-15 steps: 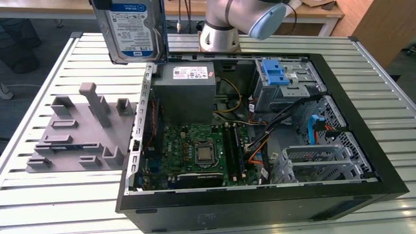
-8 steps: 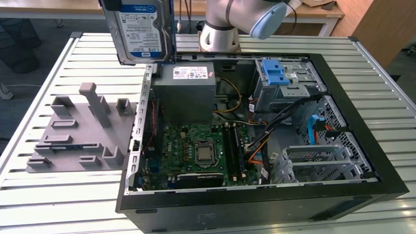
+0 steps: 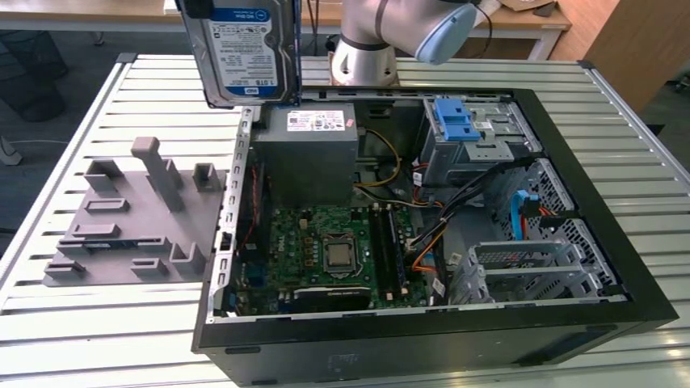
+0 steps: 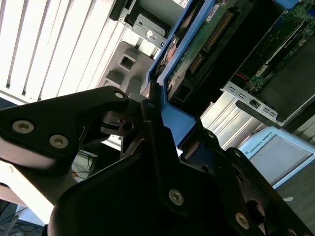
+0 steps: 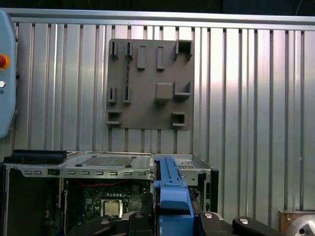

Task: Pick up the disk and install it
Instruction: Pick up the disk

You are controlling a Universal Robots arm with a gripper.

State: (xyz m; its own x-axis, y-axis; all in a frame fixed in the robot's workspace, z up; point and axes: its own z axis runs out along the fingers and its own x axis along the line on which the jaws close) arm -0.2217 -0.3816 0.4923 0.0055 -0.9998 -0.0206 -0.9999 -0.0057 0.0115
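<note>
The disk (image 3: 242, 48) is bare silver metal with a glossy label and smooth blue plastic frame, the claw (image 4: 150, 110) matt black, the desk (image 3: 65, 315) ribbed, satiny metal, the grey holder plate (image 3: 129, 218) matt plastic.

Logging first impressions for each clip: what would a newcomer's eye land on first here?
The disk, white-and-blue label facing the camera, hangs upright in the air at the exterior view's upper left, over the edge of the open computer case; in the first wrist view the hand is closed on its blue carrier. Next comes the case itself, lying open on the slatted table with its green motherboard exposed.
</note>
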